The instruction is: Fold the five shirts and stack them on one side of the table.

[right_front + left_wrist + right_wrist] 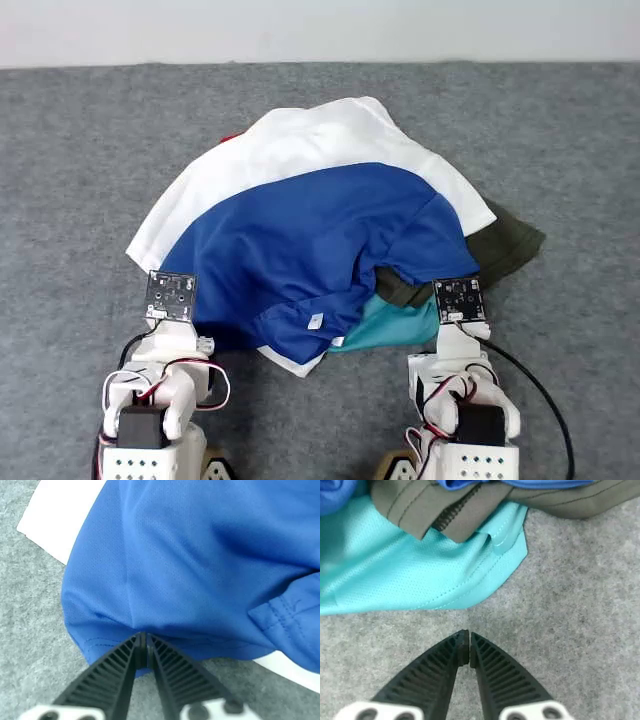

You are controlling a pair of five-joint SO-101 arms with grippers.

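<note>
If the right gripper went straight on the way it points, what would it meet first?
Most likely the teal shirt, at its hem, after a strip of bare mat. The right gripper sits at unclear height, so it could pass over the cloth.

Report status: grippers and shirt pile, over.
Left gripper shut at blue shirt hem. Right gripper shut over bare mat, short of teal shirt. Pile heaped, unfolded.
</note>
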